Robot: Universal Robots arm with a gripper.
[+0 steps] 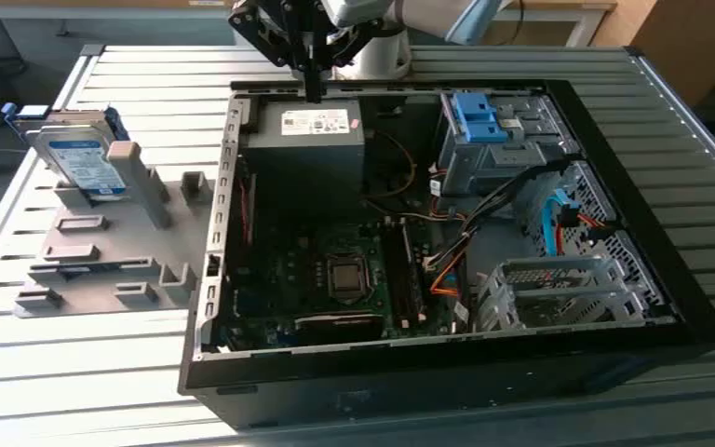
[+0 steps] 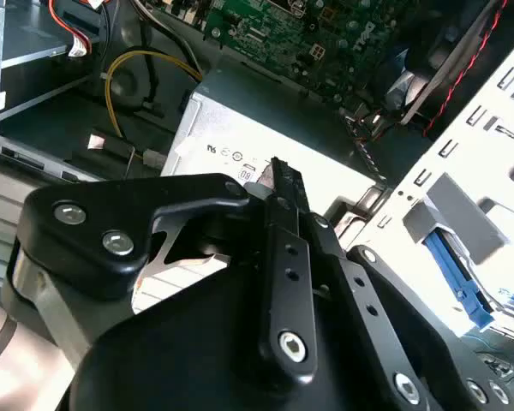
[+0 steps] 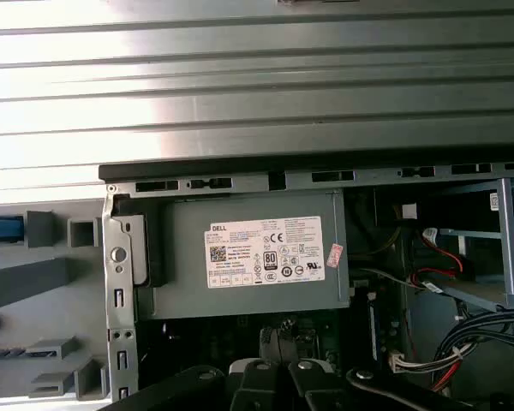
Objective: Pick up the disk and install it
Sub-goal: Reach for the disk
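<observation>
The table has a slatted metal top with ribs running across the exterior view. Strong light glares off the slats in the first wrist view. Beyond the table are grey floor, a wooden desk and a brown panel.

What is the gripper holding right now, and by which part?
Nothing: the gripper hangs over the power supply, and the disk stands in the grey rack.
</observation>
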